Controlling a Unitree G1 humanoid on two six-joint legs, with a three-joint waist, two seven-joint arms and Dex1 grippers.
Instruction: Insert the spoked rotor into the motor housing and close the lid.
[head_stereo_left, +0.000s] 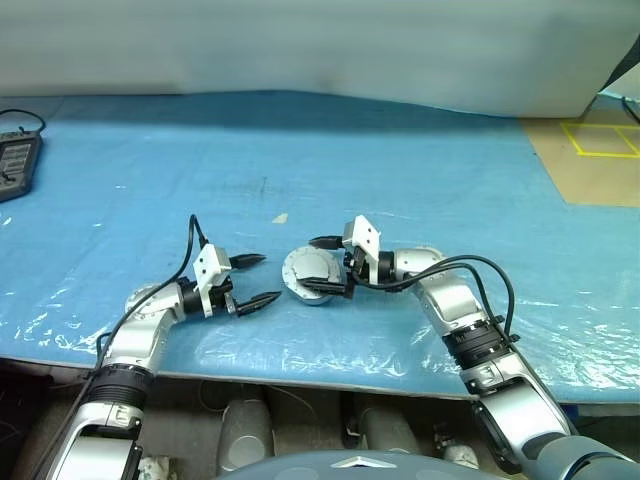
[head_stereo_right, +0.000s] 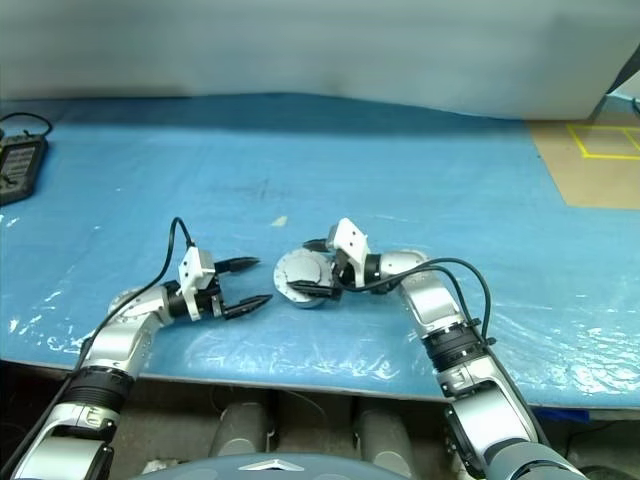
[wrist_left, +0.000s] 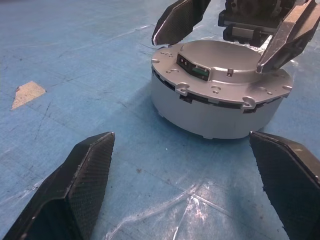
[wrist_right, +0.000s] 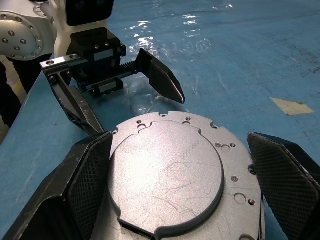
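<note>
The motor housing (wrist_left: 210, 112) stands on the blue sheet near the table's front, a round silver body. The lid (head_stereo_left: 308, 268) sits flat on top of it, smooth grey face up, with small screw holes round its rim. The spoked rotor is hidden. My right gripper (head_stereo_left: 325, 266) reaches in from the right and is open, one finger on each side of the lid (wrist_right: 170, 175), gripping nothing. A short way to the left of the housing, my left gripper (head_stereo_left: 266, 278) points at it, open and empty.
A black device with a cable (head_stereo_left: 15, 165) lies at the far left edge. A small tan scrap (head_stereo_left: 281, 217) lies on the sheet behind the housing. A brown board with yellow tape (head_stereo_left: 600, 150) is at the back right. The table's front edge (head_stereo_left: 300, 375) runs just below the arms.
</note>
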